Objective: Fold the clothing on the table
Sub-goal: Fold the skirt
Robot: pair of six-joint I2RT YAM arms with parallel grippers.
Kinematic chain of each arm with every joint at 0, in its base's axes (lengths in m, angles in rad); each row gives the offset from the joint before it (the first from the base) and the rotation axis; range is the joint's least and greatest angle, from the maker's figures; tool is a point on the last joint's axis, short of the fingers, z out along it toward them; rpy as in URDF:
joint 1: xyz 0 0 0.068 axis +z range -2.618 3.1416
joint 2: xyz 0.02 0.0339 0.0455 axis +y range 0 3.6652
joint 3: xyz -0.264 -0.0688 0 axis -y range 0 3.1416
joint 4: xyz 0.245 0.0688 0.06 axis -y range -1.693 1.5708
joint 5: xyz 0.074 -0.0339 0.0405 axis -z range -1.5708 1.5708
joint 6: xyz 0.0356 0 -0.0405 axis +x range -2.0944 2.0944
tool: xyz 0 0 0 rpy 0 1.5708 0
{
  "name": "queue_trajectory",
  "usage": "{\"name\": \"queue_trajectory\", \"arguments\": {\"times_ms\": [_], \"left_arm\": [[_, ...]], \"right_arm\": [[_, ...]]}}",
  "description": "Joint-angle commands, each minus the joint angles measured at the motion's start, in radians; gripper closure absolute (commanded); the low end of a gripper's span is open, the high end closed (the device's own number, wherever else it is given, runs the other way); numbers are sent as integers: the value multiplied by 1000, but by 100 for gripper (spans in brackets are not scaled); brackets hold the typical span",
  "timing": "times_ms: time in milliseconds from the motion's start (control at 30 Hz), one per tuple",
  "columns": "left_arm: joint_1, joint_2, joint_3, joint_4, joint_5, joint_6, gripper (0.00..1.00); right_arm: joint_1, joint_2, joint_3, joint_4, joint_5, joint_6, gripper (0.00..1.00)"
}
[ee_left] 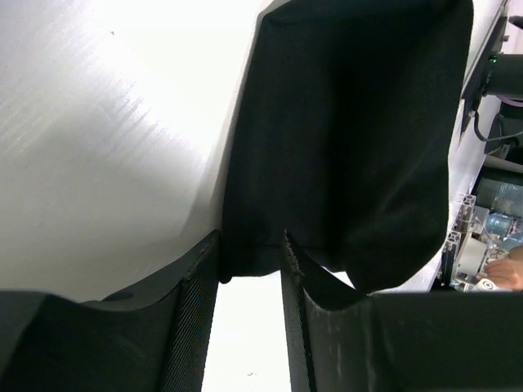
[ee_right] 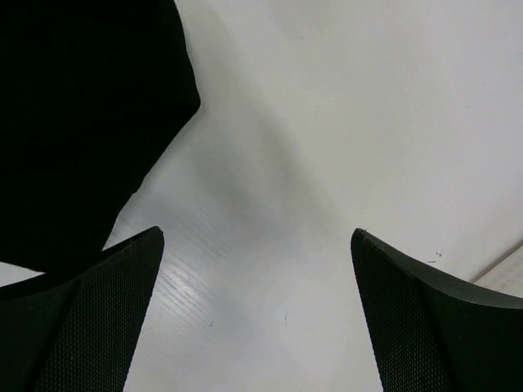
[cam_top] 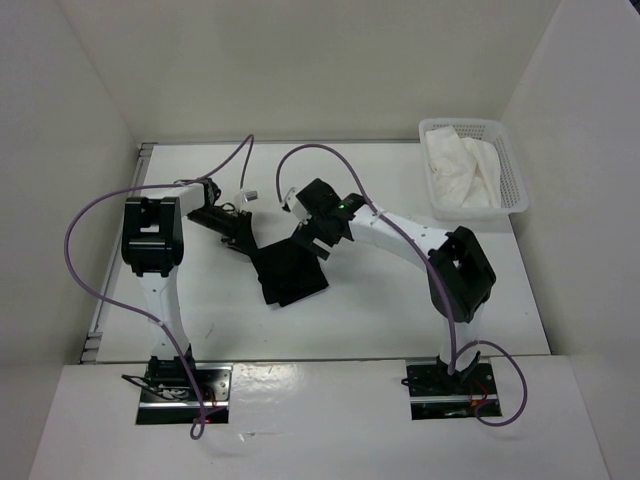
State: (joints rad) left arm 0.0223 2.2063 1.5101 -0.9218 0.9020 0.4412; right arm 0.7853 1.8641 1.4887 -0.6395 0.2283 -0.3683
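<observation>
The black clothing (cam_top: pixel 292 275) lies in a folded bundle on the white table (cam_top: pixel 380 310), between the two arms. My left gripper (cam_top: pixel 243 240) is at its upper left corner. In the left wrist view the clothing (ee_left: pixel 351 122) fills the upper right, and one edge of it lies across the tips of my left gripper (ee_left: pixel 250 245). Those jaws stand apart, with bare table showing between them. My right gripper (cam_top: pixel 312 240) hovers at the bundle's upper right. In its wrist view my right gripper (ee_right: pixel 257 237) is wide open over bare table, with the clothing (ee_right: pixel 82 106) at the upper left.
A white mesh basket (cam_top: pixel 515 170) holding a white cloth (cam_top: pixel 460 170) stands at the back right corner. White walls enclose the table on three sides. Purple cables loop above both arms.
</observation>
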Motion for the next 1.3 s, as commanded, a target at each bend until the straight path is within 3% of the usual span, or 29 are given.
{"name": "queue_trajectory", "arguments": {"times_ms": [0, 267, 433, 567, 833, 1000, 1167, 1267], "left_arm": [[-4, -25, -11, 32, -45, 34, 57], [-4, -16, -11, 41, -45, 34, 60], [-4, -16, -11, 41, -45, 34, 84], [-4, -7, -11, 41, -45, 34, 92], [-4, 3, -11, 41, -45, 34, 93], [-13, 3, -11, 41, -54, 34, 93], [-13, 3, -20, 41, -64, 34, 93], [-13, 3, -21, 41, -64, 34, 93]], "right_arm": [[6, -23, -11, 84, -41, 14, 1], [6, 30, -21, 47, -113, 45, 1], [26, 52, -21, 47, -122, 45, 1], [26, 43, -21, 47, -161, 55, 1], [57, 36, -44, 95, -100, 65, 1], [155, 60, -77, 164, 26, 65, 1], [250, -46, -211, 328, 169, -32, 1], [262, -103, -249, 351, 169, -78, 1]]}}
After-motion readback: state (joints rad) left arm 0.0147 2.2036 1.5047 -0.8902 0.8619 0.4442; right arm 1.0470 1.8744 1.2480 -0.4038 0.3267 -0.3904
